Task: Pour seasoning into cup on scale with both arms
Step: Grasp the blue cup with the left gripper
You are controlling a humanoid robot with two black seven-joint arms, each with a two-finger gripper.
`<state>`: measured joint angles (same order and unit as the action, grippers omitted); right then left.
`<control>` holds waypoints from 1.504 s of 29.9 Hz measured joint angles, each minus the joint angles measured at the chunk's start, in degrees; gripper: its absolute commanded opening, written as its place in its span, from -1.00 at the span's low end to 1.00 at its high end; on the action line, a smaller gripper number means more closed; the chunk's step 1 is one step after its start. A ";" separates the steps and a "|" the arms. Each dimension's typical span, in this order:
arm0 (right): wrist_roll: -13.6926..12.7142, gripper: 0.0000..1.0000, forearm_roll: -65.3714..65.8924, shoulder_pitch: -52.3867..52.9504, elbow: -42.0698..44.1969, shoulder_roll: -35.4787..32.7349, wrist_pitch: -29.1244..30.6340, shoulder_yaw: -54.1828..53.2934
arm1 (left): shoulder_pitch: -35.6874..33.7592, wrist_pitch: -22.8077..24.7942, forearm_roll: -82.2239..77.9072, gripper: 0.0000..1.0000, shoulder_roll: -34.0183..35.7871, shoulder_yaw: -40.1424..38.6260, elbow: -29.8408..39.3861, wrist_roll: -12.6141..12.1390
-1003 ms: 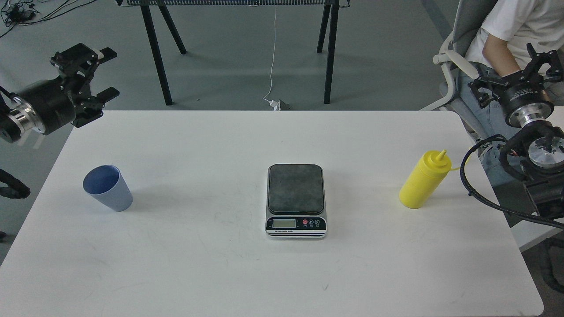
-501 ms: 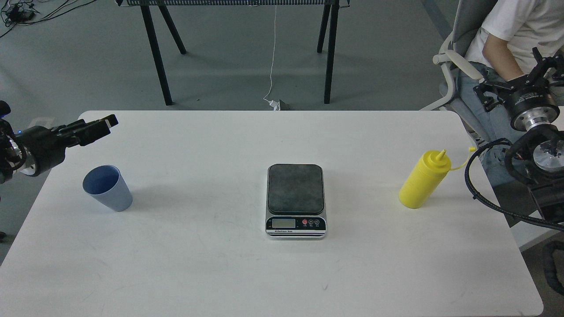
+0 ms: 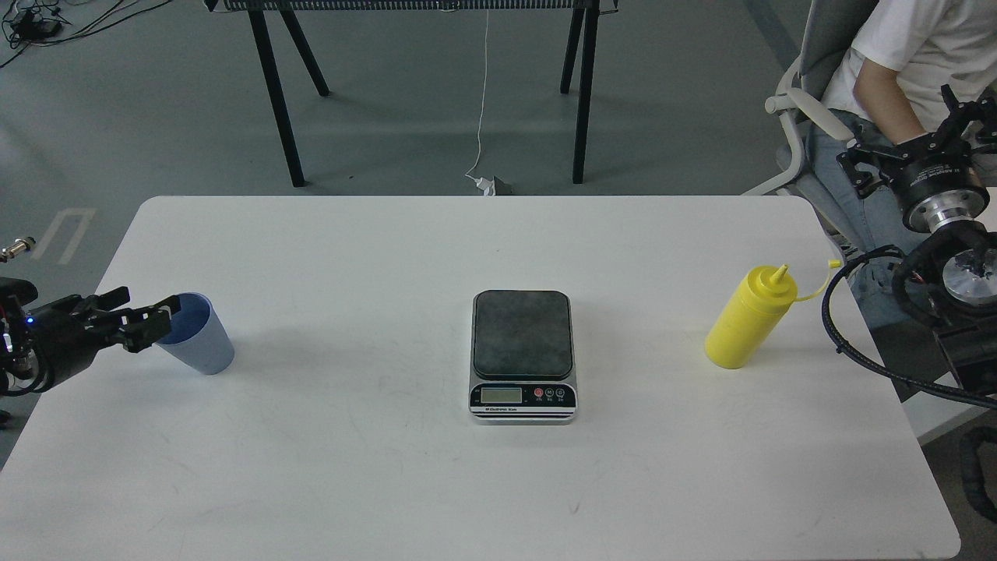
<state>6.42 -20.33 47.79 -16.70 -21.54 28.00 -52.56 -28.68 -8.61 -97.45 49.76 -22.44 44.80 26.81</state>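
The light blue cup [image 3: 199, 343] stands upright on the left of the white table [image 3: 374, 483]. My left gripper [image 3: 146, 315] is low at the table's left edge, fingers pointing right, open, its tips at the cup's left rim; I cannot tell whether they touch it. The scale [image 3: 523, 354] sits in the table's middle with a bare dark platform. The yellow seasoning bottle [image 3: 748, 319] stands upright on the right, its cap hanging off on the tether. My right gripper [image 3: 915, 136] is raised beyond the table's right edge, open and empty, well above and right of the bottle.
A person in a white shirt [image 3: 903, 54] sits in a chair close behind my right gripper. A black-legged stand [image 3: 576, 93] is on the floor beyond the table's far edge. Cables of my right arm [image 3: 849, 343] hang near the bottle.
My left gripper has swung down from high at the back left, turned level, and come to the cup's left side. My right gripper shifted slightly down and right, then held still.
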 measured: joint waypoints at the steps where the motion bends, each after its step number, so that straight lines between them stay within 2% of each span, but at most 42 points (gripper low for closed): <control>1: 0.00 1.00 0.02 0.01 0.00 0.00 0.00 0.00 | 0.00 -0.03 0.05 0.51 -0.60 0.09 -0.75 0.18; 6: 0.00 1.00 0.04 0.02 0.05 0.00 0.00 0.06 | 0.10 -0.09 0.42 0.41 -2.57 0.26 -3.52 1.04; 12: 0.00 1.00 0.11 -0.07 0.21 0.06 0.00 0.16 | 0.19 -0.09 0.50 0.04 -2.68 0.29 -3.76 1.19; 20: 0.00 1.00 0.25 -0.41 0.04 0.09 0.00 0.58 | 0.36 0.08 1.80 -0.32 -2.44 0.25 -3.77 1.19; 31: -0.04 1.00 0.31 -0.41 0.05 -0.01 0.00 0.56 | -0.01 -0.04 1.80 -0.40 -2.13 2.44 -3.84 1.19; 39: -0.01 1.00 0.33 -0.41 0.15 -0.01 0.00 0.53 | -0.51 -0.15 1.97 -0.81 -2.21 2.49 -4.00 1.19; 45: 0.00 1.00 0.37 -0.41 0.39 -0.01 0.00 0.49 | -0.42 -0.26 1.65 -0.83 -2.29 2.49 -3.85 1.19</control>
<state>6.42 -19.95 47.38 -16.31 -21.55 28.00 -52.07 -29.09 -8.87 -95.80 47.47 -19.95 40.95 28.00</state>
